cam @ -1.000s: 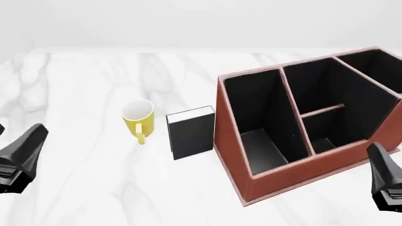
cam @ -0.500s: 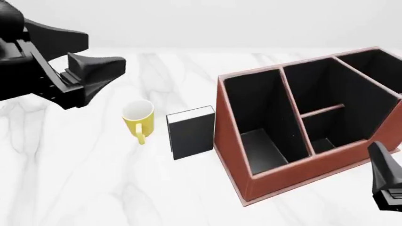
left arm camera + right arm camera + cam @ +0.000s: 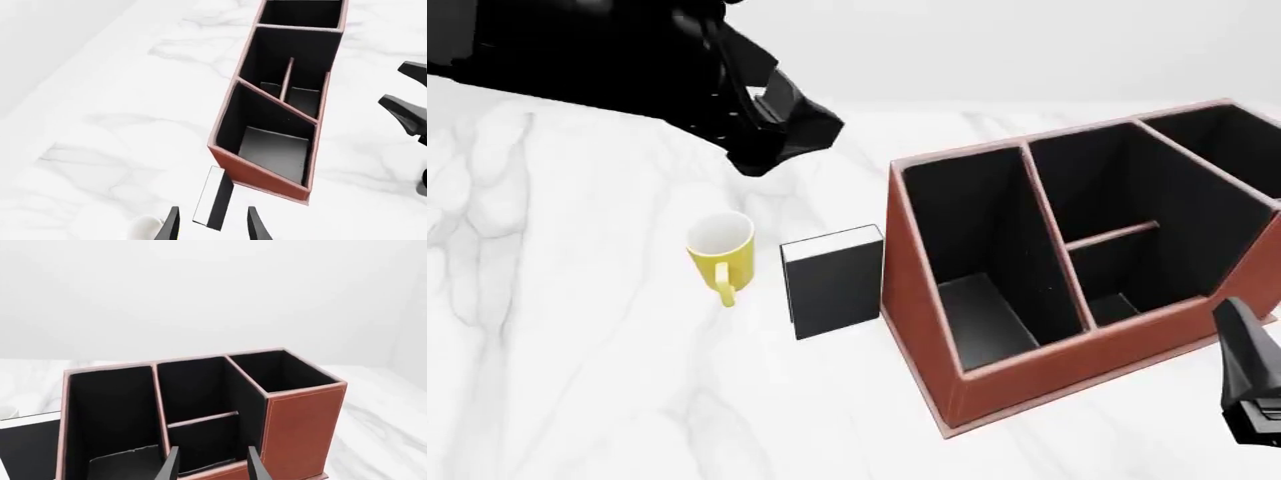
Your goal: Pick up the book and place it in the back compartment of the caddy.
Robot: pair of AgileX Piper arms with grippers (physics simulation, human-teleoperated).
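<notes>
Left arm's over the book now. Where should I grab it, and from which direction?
Grip the book across its thin black covers near the top edge, coming straight down. It stands upright between the yellow mug and the caddy, so its sides are crowded; the left gripper is still above it.

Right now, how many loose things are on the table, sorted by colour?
Black: 1, the book
Yellow: 1, the mug
Reddish-brown: 1, the caddy
Total: 3
</notes>
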